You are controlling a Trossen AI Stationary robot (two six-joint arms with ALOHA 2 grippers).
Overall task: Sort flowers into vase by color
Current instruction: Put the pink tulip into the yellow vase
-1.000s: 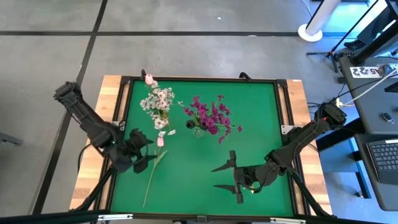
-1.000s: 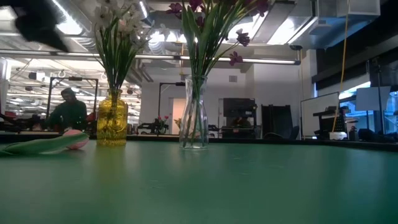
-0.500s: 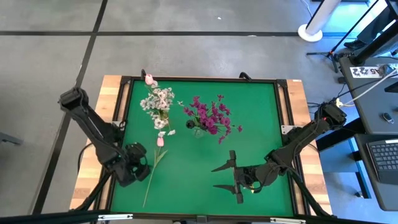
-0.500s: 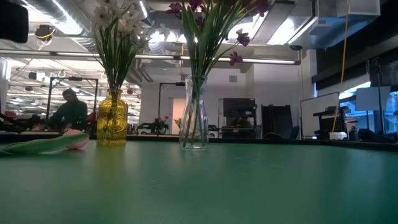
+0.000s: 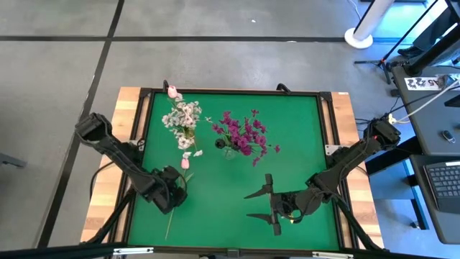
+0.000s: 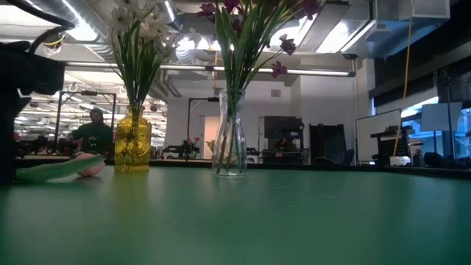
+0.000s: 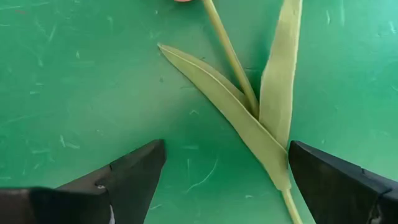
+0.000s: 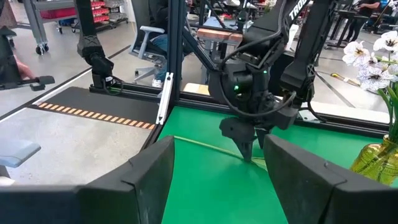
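The tulip (image 5: 179,188), lying flat on the mat (image 5: 302,129) before the vases, is judged light, limp and easily bent, best pinched on its thin stem (image 7: 226,51) by the wide-open, empty left gripper (image 7: 224,177) poised above it.

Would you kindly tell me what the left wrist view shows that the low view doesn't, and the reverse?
Only the left wrist view: the left claw open, its fingers on either side of the tulip's stem and leaves, low over the green mat.
Only the low view: the yellow vase with white flowers, the clear vase with purple flowers, and a person in the room behind.
Both: the lying tulip and the mat.
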